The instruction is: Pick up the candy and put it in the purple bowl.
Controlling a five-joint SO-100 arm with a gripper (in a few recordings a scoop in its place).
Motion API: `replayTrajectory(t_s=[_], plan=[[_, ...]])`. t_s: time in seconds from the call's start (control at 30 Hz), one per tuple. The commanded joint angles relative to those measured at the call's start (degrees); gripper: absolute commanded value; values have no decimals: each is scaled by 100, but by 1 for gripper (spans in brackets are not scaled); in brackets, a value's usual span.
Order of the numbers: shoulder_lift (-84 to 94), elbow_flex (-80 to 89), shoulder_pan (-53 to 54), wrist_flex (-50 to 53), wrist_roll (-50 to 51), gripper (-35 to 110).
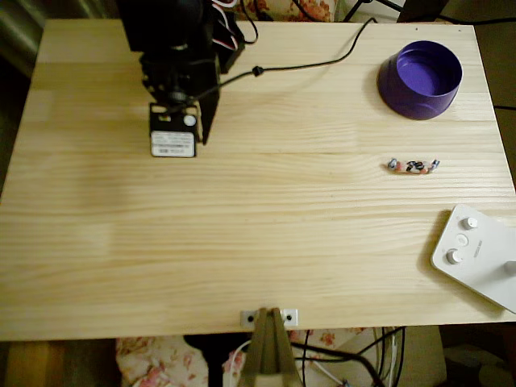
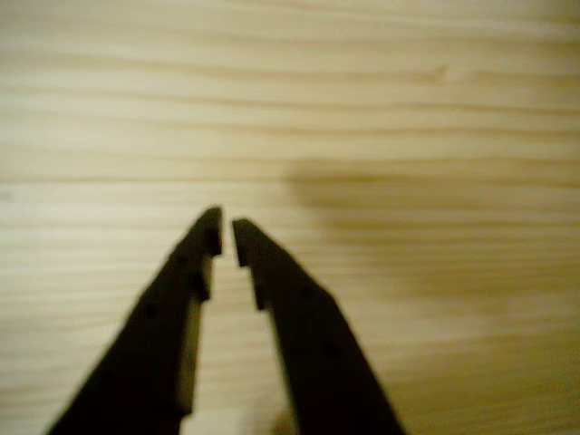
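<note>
Candy [image 1: 412, 166] far right on table [image 1: 242, 242] in overhead view, below purple bowl [image 1: 420, 79], apart from it, white device with knobs [image 1: 480, 254] lower right. Going left to right: arm at upper left, gripper [image 1: 173, 121] well apart from candy; wrist view gripper [image 2: 227, 237] nearly closed, narrow gap at tips, holding nothing, bare wood beneath. Risks, judged: thin flat strip, easy to pinch air or shove sideways; long reach across table. Long axis roughly left-right in overhead view, ends toward left and right edges.
</note>
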Motion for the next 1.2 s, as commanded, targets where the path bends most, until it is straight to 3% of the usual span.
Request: replayTrajectory(t_s=[0.0,1.17], plan=[[79,-114,18,-53,35,-1],[79,-114,-167,-53,-149,-1]])
